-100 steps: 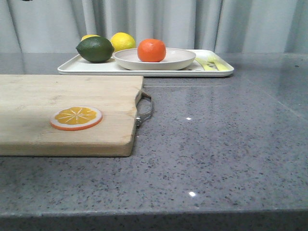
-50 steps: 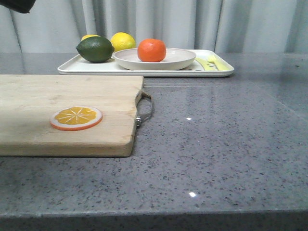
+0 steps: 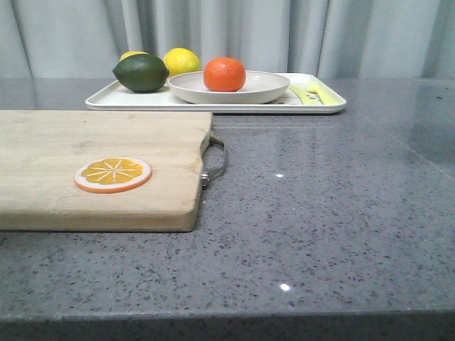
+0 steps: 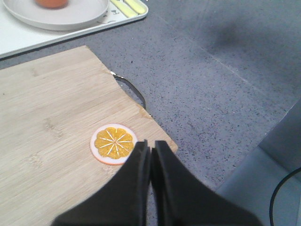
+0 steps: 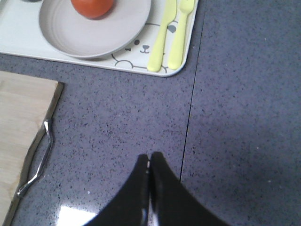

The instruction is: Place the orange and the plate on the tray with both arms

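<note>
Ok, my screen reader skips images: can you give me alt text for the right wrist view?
The shut right hand hovers over grey countertop, holding nothing. Beyond it, the orange sits in the plate on the tray, beside yellow cutlery.

We see a staged kitchen-style setup: speckled grey stone counter (image 3: 327, 213), wooden cutting board (image 3: 85, 153), grey curtain (image 3: 284, 35) backdrop.

Both the left gripper (image 4: 151, 147) and right gripper (image 5: 149, 160) are closed, holding nothing.
</note>
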Robot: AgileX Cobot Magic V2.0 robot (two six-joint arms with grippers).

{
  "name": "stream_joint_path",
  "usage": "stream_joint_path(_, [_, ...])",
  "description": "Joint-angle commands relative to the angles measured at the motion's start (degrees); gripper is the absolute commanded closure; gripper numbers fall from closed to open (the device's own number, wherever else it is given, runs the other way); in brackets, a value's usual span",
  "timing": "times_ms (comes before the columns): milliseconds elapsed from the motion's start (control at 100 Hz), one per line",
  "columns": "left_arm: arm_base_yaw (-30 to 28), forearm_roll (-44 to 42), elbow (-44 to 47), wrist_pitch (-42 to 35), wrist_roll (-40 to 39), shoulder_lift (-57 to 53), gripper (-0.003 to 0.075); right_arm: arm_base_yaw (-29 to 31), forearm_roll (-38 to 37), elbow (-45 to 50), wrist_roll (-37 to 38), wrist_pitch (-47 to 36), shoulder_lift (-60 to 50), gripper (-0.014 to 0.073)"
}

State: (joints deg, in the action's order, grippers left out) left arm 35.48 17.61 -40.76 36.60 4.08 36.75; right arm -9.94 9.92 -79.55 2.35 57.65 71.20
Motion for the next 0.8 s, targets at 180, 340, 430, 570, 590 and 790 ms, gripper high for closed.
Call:
stream_joint_path(180, [-0.13, 1.20, 1.41, -3.01, -0.53, -9.89, 0.0739, 0.17, -0.17, 16.67, -0.79, -12.46, -18.26, 0.0653])
stream_joint_path(340, [-0.13, 0.72, 3.50, -3.24, -0.53, -15.15, 0.0739, 0.17, -0.17, 26.97, -0.79, -17.56, -29.00, 0.0653])
stream_joint_path(430, [-0.13, 0.72, 4.62, -3.04, -0.53, -17.59, 0.0739, 0.17, -0.17, 32.25, -0.79, -17.99, -35.54, 0.0653])
stream_joint_path(570, [-0.13, 0.72, 5.34, -2.13, -0.53, -19.90, 0.0739, 0.17, -0.17, 38.80, -0.79, -19.36, -45.01, 0.0653])
stream_joint_path(590, [-0.13, 0.72, 5.34, -2.01, -0.53, -20.10, 0.0739, 0.17, -0.17, 39.52, -0.79, -19.37, -46.32, 0.0653])
stream_joint_path(790, [-0.13, 0.72, 5.34, -1.76, -0.53, -20.19, 0.0739, 0.17, -0.17, 42.80, -0.79, -19.58, -55.47, 0.0653])
